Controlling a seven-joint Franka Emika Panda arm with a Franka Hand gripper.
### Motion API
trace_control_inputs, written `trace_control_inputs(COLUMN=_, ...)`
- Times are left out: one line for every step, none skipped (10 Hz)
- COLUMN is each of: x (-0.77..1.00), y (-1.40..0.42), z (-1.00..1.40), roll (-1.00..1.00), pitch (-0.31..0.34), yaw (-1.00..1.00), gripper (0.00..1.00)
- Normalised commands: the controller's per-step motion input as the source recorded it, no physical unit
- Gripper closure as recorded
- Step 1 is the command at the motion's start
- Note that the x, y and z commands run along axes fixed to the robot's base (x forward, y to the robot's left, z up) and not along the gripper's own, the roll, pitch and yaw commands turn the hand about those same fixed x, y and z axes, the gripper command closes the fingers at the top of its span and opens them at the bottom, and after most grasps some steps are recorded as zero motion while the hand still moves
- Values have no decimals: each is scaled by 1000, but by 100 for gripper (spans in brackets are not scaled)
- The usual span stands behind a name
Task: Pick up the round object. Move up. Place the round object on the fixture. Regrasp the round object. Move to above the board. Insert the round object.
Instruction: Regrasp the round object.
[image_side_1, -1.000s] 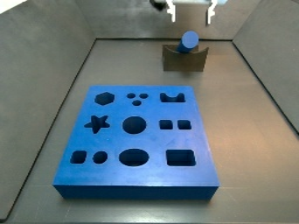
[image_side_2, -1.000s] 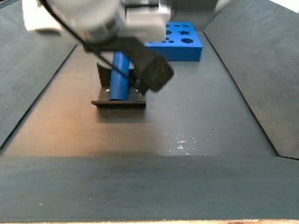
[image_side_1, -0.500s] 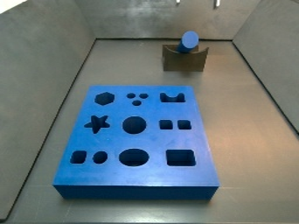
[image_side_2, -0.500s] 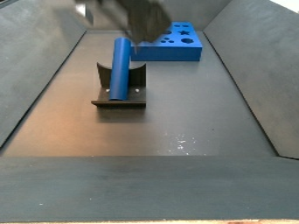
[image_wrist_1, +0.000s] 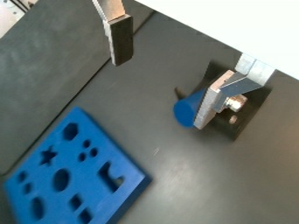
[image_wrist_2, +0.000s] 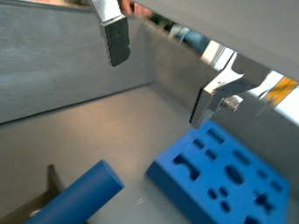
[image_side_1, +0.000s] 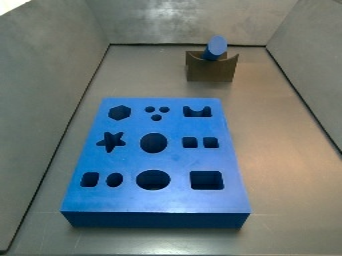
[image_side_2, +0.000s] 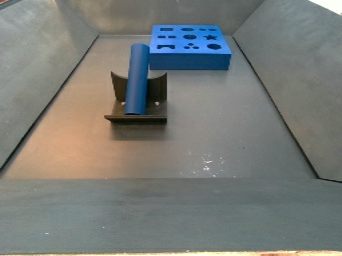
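Side views show the round object (image_side_2: 138, 74) lying in the V-notch of the fixture (image_side_2: 138, 108), with nothing of me near it; my end effector (image_wrist_1: 170, 61) is out of both side views and shows only through the wrist cameras, raised well above the floor. Its fingers (image_wrist_1: 117, 33) stand wide apart with nothing between them, flat silver plates with dark pads.

As I judge it, the pick, the lift and the placing on the fixture are done: the peg rests there on its own. What is left is the regrasp, the carry to above the board (image_side_1: 158, 156), and the insertion. None of those has begun as far as I can see.

The round object is a plain blue cylinder with flat round ends. In a side view it lies lengthwise in the notch, overhanging the fixture at the far end, its flat end face (image_side_1: 217, 44) showing in the opposite side view. In a wrist view I see its blue end (image_wrist_1: 187, 111) beside my finger (image_wrist_1: 218, 98), and in another wrist view it appears large and near (image_wrist_2: 79, 198), with the board (image_wrist_2: 228, 180) beside it. The board lies well apart from the fixture on the dark floor (image_side_2: 201, 150), its holes all empty.
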Motion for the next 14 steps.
trace_control_inputs(x=-22, y=-25, z=49, roll=1000, pitch=5, yaw=23, gripper=0)
trace_control_inputs(x=-14, y=-40, z=22, roll=1000, pitch=1, yaw=24, gripper=0)
trace_control_inputs(x=-10, y=-37, z=9, roll=1000, pitch=-2, yaw=25, gripper=0)
trace_control_inputs(x=-8, y=-27, z=13, roll=1000, pitch=-5, yaw=26, gripper=0)
trace_control_inputs(x=0, y=-23, z=9, roll=1000, pitch=-8, yaw=27, gripper=0)
trace_control_inputs(x=3, y=-21, z=6, roll=1000, pitch=-8, yaw=29, gripper=0)
trace_control_inputs(x=0, y=-20, z=5, roll=1000, pitch=-5, yaw=31, gripper=0)
trace_control_inputs(x=2, y=-21, z=5, roll=1000, pitch=-2, yaw=31, gripper=0)
trace_control_inputs(x=12, y=-17, z=7, roll=1000, pitch=6, yaw=33, gripper=0)
trace_control_inputs(x=23, y=-22, z=1, roll=1000, pitch=13, yaw=35, gripper=0)
trace_control_inputs(x=40, y=-25, z=-10, roll=1000, pitch=23, yaw=38, gripper=0)
trace_control_inputs(x=49, y=-28, z=-8, roll=1000, pitch=29, yaw=40, gripper=0)
trace_control_inputs(x=62, y=-30, z=-8, roll=1000, pitch=45, yaw=45, gripper=0)
trace_control_inputs(x=76, y=-34, z=-5, roll=1000, pitch=67, yaw=53, gripper=0)
